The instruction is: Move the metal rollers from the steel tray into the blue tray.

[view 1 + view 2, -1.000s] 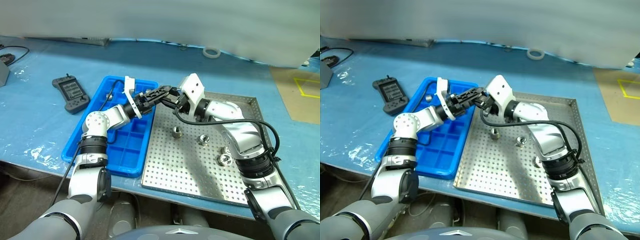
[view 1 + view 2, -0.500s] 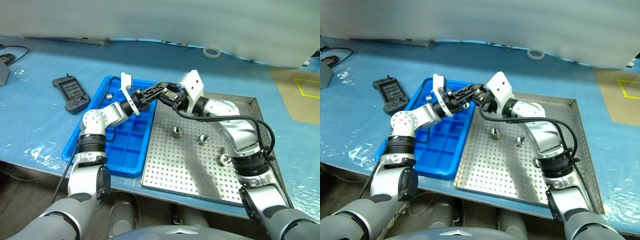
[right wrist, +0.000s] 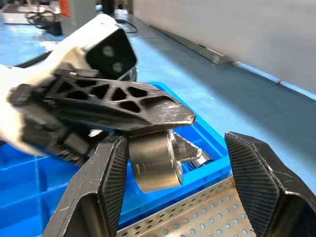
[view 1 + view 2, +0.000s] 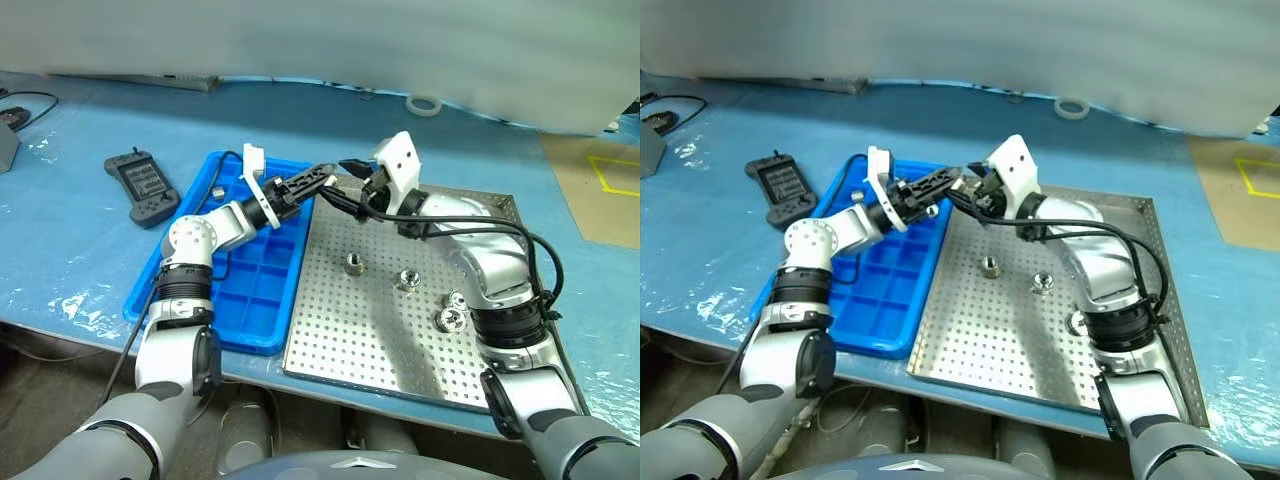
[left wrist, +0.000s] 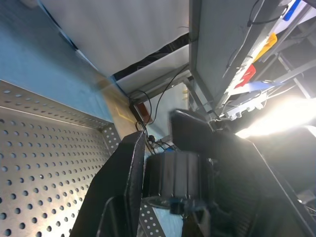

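Up above the seam between the blue tray (image 4: 232,262) and the steel tray (image 4: 420,310), the left gripper (image 4: 322,176) is clamped on one metal roller (image 3: 153,160), while the right gripper (image 4: 348,176) stands spread wide around it, empty. Four more rollers (image 4: 354,264) lie on the steel tray, and another sits in a far compartment of the blue tray.

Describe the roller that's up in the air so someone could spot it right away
Find the big steel tray beside the blue tray. Above their shared edge the two pincers meet, and the left pincer grips a roller. Unlike the others lying on the steel tray, it is held off the surface.
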